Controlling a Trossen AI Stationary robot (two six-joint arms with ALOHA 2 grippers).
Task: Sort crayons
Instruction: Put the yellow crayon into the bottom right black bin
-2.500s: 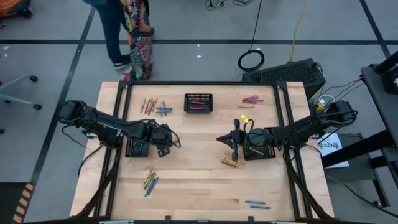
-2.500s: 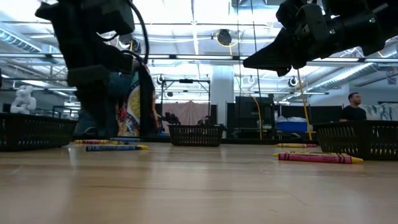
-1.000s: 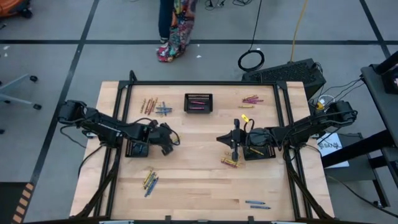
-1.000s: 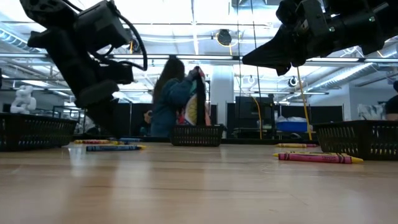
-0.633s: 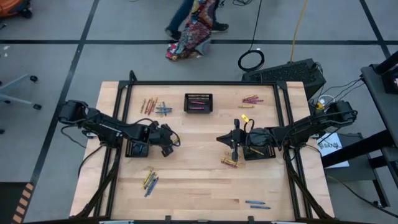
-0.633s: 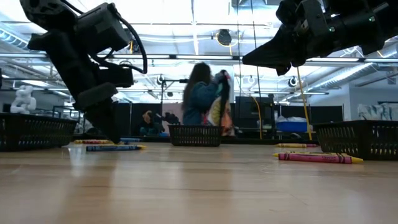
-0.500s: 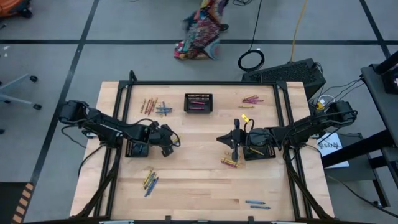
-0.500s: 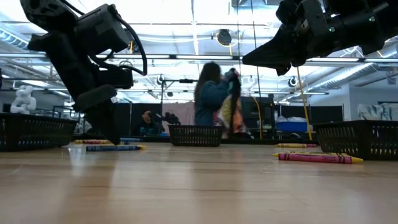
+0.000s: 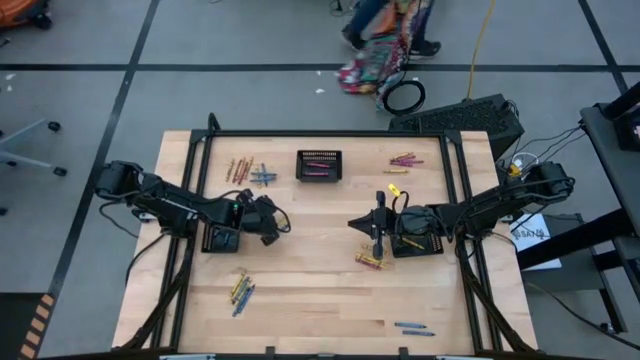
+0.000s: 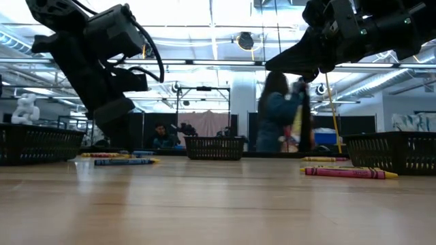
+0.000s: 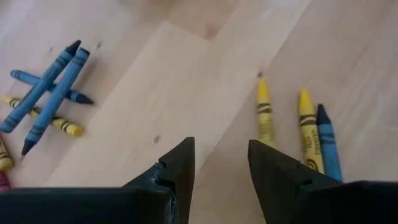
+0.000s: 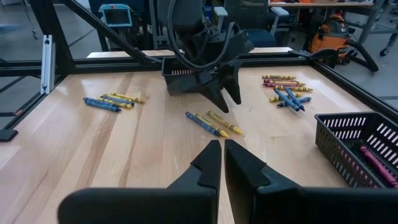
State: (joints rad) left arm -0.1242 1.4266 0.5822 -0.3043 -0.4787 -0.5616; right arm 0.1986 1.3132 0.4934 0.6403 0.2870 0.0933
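Wooden counter (image 9: 320, 290) is mostly unsorted; crayons (image 9: 241, 288) lie in scattered clumps, some pink ones in the far basket (image 9: 319, 166); left pincer (image 11: 221, 163) open and empty, right pincer (image 12: 222, 154) closed, holding nothing.

The high camera looked straight down on the whole wooden table (image 9: 320, 290). The low camera sat at tabletop level, facing across the table into the room. Each wrist camera looked forward past its own fingers, close above the table. The right wrist view shared the table's back mesh basket (image 12: 357, 149) with the high view.
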